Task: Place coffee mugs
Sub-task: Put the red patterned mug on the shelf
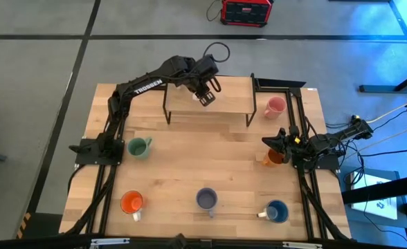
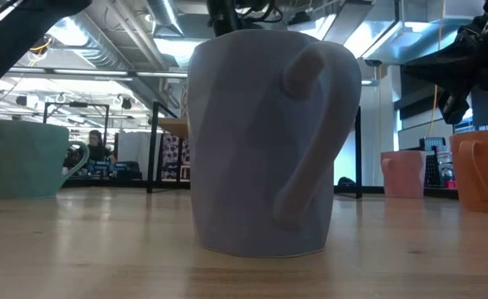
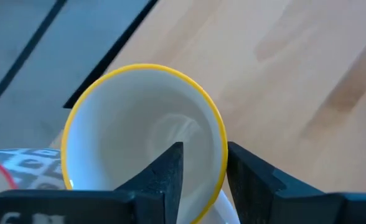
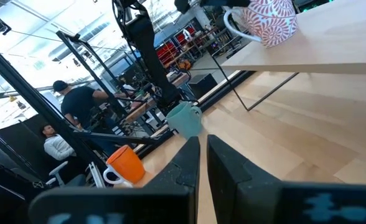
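My left gripper (image 1: pixel 205 95) reaches over the wooden shelf (image 1: pixel 183 105) at the table's far side and is part open at a white mug with a yellow rim (image 3: pixel 139 134). The right wrist view shows this mug's red-patterned wall (image 4: pixel 270 22) on the shelf top (image 4: pixel 320 53). Standing on the table are a pink mug (image 1: pixel 275 107), an amber mug (image 1: pixel 272 158), a pale green mug (image 1: pixel 139 146), a bright orange mug (image 1: pixel 131 202), a lavender-grey mug (image 1: pixel 206 199) and a blue mug (image 1: pixel 277 211). My right gripper (image 1: pixel 278 142) waits shut at the table's right side, just above the amber mug. My left gripper has its fingers apart on either side of the white mug's yellow rim (image 3: pixel 224 155). One finger (image 3: pixel 170 171) is inside the cup and the other (image 3: pixel 251 180) is outside the wall. The fingers come from above, pointing down. The mug's base is at the shelf top; whether it rests there I cannot tell.
The shelf stands on thin black legs (image 1: pixel 166 111) across the table's far middle, with bare wood in front of it. Black frame rails (image 1: pixel 307 187) run along both sides of the table. In the low view the lavender-grey mug (image 2: pixel 261 141) fills the foreground. People sit in the room beyond.
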You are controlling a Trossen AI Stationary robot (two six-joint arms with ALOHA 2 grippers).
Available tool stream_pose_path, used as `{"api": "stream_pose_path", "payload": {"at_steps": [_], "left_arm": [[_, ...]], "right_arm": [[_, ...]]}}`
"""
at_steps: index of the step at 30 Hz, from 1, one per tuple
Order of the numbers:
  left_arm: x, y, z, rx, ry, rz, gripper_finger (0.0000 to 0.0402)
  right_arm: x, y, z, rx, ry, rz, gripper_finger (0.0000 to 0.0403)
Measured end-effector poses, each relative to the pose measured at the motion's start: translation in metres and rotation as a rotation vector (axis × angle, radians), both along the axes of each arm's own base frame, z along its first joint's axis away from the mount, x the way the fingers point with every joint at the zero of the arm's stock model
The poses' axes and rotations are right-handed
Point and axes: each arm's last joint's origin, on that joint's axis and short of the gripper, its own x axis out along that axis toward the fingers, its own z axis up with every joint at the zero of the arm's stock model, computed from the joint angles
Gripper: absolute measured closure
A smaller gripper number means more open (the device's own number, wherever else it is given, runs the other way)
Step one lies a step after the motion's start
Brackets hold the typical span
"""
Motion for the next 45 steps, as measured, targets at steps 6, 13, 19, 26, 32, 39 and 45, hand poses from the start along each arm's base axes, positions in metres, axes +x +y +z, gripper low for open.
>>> {"api": "stream_pose_path", "payload": {"at_steps": [6, 13, 19, 26, 32, 39, 45], "left_arm": [[0.001, 0.003, 0.001, 0.015, -0.009, -0.026, 0.0287], [-0.012, -0.015, 0.036, 0.056, -0.094, -0.113, 0.0287], [-0.041, -0.053, 0.079, 0.068, -0.201, -0.225, 0.0287], [-0.077, -0.100, 0.108, 0.121, -0.244, -0.418, 0.0287], [-0.118, -0.116, 0.097, 0.136, -0.258, -0.462, 0.0287], [-0.183, -0.129, 0.058, 0.175, -0.364, -0.465, 0.0287], [-0.232, -0.141, 0.035, 0.160, -0.448, -0.449, 0.0287]], "right_arm": [[0.000, 0.000, 0.000, 0.001, -0.001, -0.010, 0.0384], [0.000, -0.001, 0.003, -0.006, -0.031, -0.029, 0.0384], [0.000, -0.001, 0.027, -0.078, -0.026, -0.059, 0.0389], [0.024, 0.006, 0.055, -0.230, 0.150, -0.184, 0.0398], [0.063, 0.018, 0.081, -0.331, 0.314, -0.255, 0.0402], [0.134, -0.001, 0.107, -0.311, 0.417, -0.193, 0.0402], [0.198, -0.032, 0.117, -0.303, 0.451, -0.052, 0.0402]]}}
